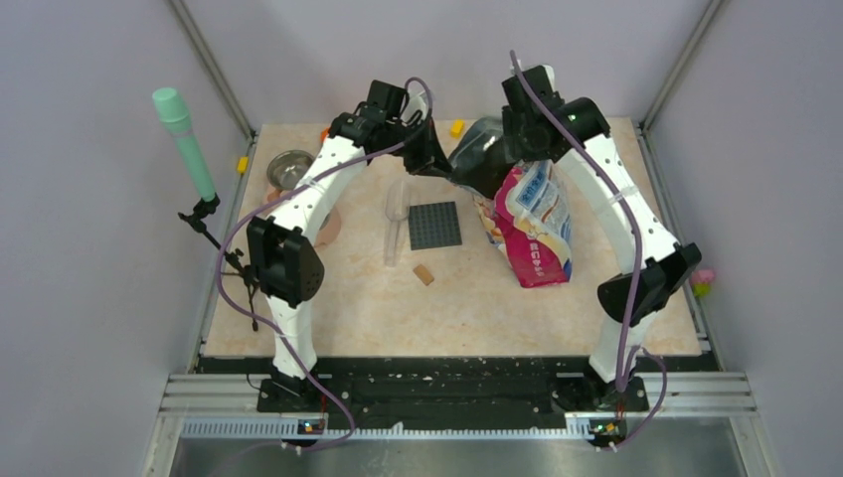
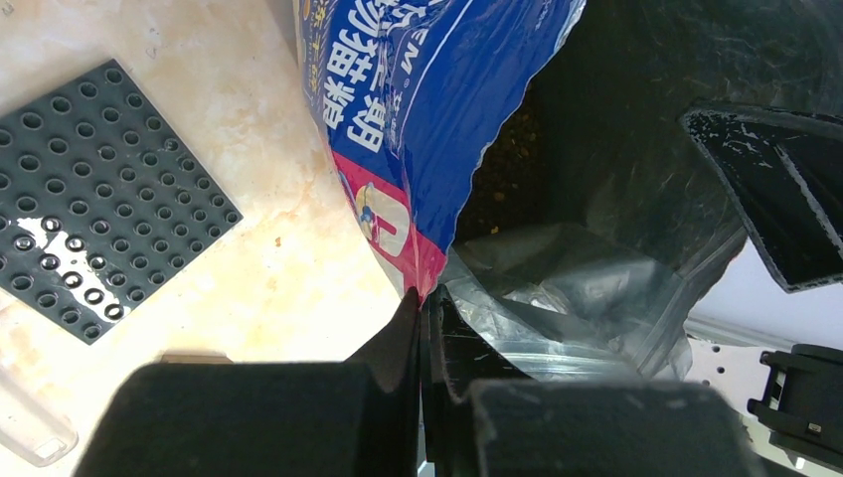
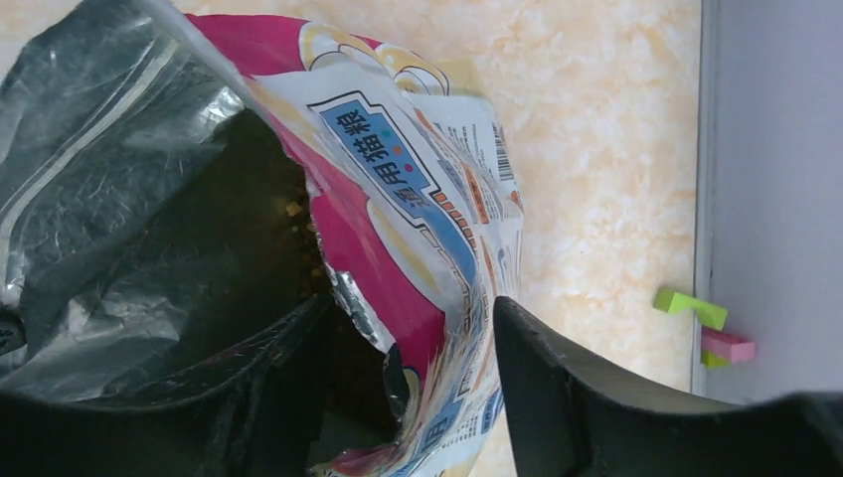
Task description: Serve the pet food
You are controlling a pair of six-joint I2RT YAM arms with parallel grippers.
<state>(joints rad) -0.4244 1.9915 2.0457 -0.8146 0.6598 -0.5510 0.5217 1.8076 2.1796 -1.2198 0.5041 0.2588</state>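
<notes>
Left end effector (image 2: 421, 304) clamps the bag (image 2: 427, 99) by its rim; right end effector (image 3: 410, 308) straddles the far rim, fingers spread.

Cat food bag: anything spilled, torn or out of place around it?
No spill shows: the kibble sits inside the cat food bag, whose mouth the left pincer pinches and the right pincer straddles. Odd only: a green block and a pink block lie beyond the right edge of the table.
</notes>
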